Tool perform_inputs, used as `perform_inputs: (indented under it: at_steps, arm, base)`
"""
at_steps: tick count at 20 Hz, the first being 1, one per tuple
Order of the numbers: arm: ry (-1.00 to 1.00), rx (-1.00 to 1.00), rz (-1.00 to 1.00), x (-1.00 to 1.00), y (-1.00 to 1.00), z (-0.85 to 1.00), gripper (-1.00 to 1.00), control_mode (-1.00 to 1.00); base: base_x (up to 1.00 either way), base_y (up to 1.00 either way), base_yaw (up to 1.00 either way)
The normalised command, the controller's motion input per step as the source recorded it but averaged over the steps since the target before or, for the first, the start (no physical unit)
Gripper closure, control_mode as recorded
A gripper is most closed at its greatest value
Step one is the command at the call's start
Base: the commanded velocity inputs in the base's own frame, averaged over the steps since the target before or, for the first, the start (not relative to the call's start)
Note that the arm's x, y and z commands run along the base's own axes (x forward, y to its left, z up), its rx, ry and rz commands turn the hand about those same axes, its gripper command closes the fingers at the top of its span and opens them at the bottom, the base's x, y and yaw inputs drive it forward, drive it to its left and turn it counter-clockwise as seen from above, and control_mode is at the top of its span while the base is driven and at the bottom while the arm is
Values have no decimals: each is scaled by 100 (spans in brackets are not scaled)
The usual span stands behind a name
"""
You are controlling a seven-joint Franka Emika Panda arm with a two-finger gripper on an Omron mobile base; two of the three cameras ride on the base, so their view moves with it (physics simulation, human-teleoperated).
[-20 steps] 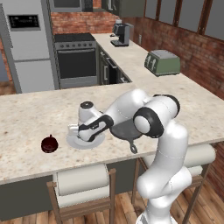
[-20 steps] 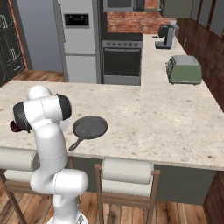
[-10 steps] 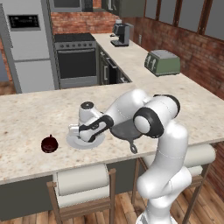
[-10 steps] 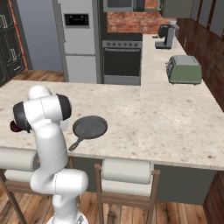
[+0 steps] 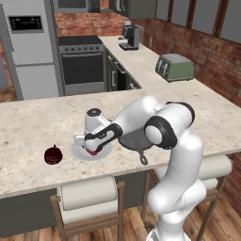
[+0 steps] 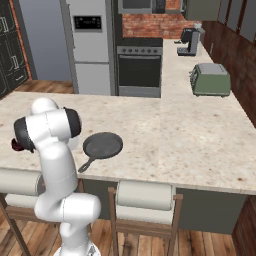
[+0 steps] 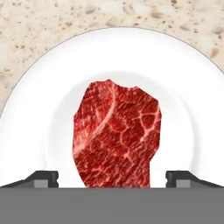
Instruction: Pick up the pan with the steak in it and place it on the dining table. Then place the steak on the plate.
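Note:
My gripper (image 7: 112, 177) hangs low over the pale plate (image 7: 183, 87), open. Its finger tips (image 7: 41, 177) stand wide apart, each with a gap to the steak (image 7: 116, 131). That reddish marbled slab lies in the middle of the plate. In the left base view the gripper (image 5: 94, 145) points down at the plate (image 5: 80, 153) near the front edge of the dining table (image 5: 28, 122), with a bit of red steak (image 5: 92, 150) under it. The dark pan (image 6: 102, 145) rests empty on the table (image 6: 190, 145) just right of the plate, its handle (image 5: 142, 159) toward the front edge.
A dark red ball-like thing (image 5: 53, 155) sits on the table left of the plate. Two stools (image 5: 89, 195) stand under the table's front edge. On the far counter are a green toaster (image 5: 175, 67) and a coffee machine (image 5: 129, 36).

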Motion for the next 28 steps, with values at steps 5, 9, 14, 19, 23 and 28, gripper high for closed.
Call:
perform_inputs:
  at_steps: [5, 9, 14, 19, 23, 28]
  arm:
    - [5, 1, -3, -26, -16, 39, -100, -100]
    - [7, 1, -5, -47, -18, 56, -100, -100]
    - [11, 0, -6, -49, -13, 64, -100, -100]
    - [6, 3, -5, -36, -10, 40, -100, -100]
    - [-2, 3, 0, -2, -10, 3, -100, -100]
    - [-23, 5, 0, -60, -10, 25, -100, -100]
  base:
    - [0, 0, 0]
    - [0, 0, 0]
    - [0, 0, 0]
    - [0, 0, 0]
    - [0, 0, 0]
    - [0, 0, 0]
